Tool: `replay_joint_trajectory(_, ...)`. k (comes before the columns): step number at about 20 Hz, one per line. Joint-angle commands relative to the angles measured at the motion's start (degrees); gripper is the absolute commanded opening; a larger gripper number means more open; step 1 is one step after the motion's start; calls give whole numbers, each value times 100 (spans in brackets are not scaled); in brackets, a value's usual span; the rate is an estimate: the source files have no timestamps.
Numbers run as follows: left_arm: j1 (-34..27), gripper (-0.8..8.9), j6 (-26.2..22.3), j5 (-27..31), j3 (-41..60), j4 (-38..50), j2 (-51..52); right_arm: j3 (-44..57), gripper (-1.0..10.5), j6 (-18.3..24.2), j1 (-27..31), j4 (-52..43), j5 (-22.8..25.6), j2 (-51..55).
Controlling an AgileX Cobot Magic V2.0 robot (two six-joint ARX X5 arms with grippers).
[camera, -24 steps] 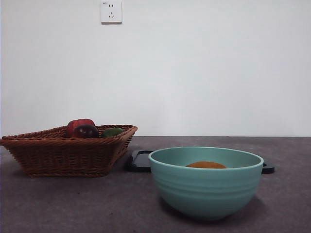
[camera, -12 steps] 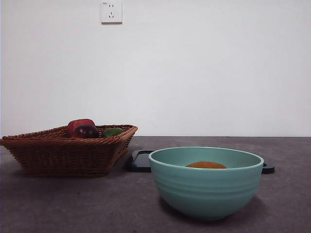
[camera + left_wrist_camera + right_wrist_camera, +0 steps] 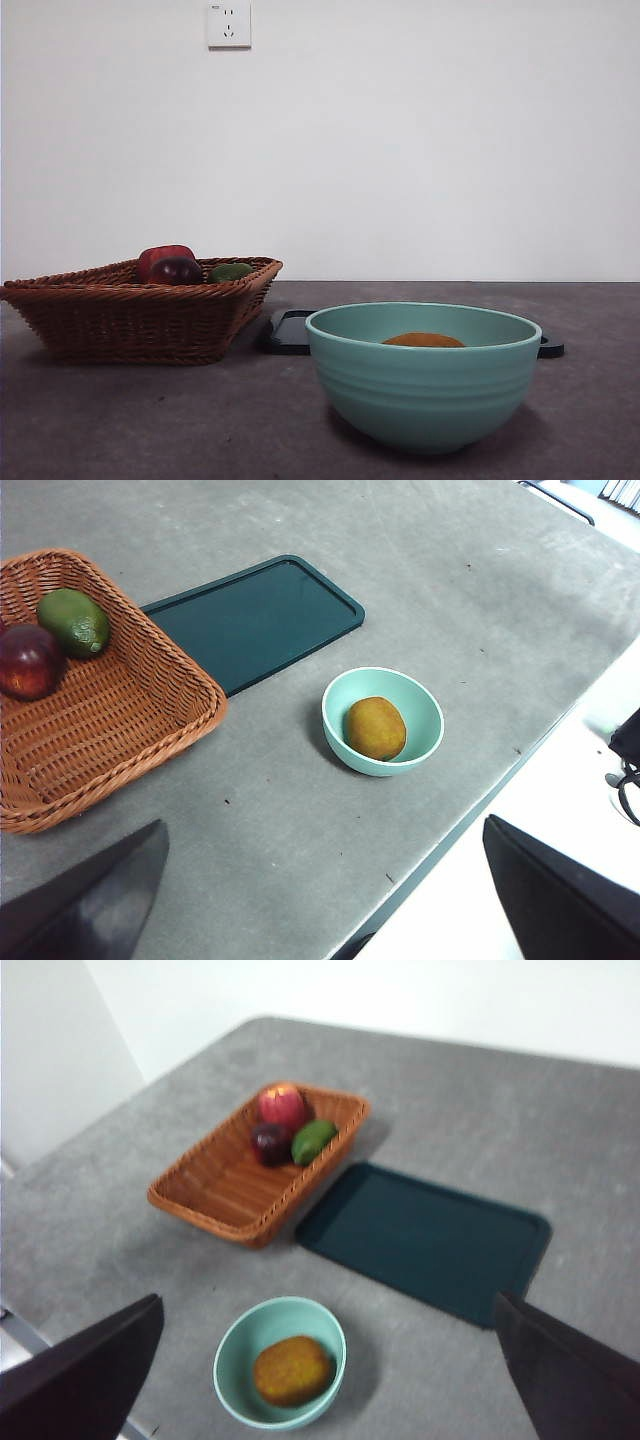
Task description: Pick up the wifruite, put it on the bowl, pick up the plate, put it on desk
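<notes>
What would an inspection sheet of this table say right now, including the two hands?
Surface: grey desk, nothing spilled.
Job's things: wifruite lies inside the mint bowl; dark flat plate lies on the desk between bowl and basket.
Clutter: wicker basket holding a red fruit, a dark purple fruit and a green fruit.
Hands: left hand and right hand both high above the table, open, empty.
Cables: nothing seen.
Surroundings: white wall, socket.

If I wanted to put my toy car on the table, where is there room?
The dark tray lies flat with nothing on it. Bare desk stretches beyond the tray and the bowl. Another bare patch lies in front of the basket. It gets crowded where basket, tray and bowl meet. The bowl already holds the wifruite.
</notes>
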State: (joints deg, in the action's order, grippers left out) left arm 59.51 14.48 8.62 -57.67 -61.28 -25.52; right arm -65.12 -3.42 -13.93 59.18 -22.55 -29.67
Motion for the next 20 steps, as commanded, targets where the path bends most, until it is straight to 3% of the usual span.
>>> replay_joint_trajectory(1,57,500,11,-28,-46,61,-15,-98,559,-122,-31,9,-44,-382)
replay_joint_trajectory(6,57,500,11,-28,-46,61,-15,-98,557,-284,-94,7,-461,-1364)
replay_joint_trajectory(12,57,500,11,-28,-46,63,-15,-98,557,-372,-697,94,-428,-2787)
replay_joint_trajectory(17,57,500,11,-28,-48,63,-15,-98,557,-616,-1274,114,258,-3985)
replay_joint_trajectory(20,57,500,11,-28,-46,63,-15,-98,557,-667,-1493,131,402,-4634)
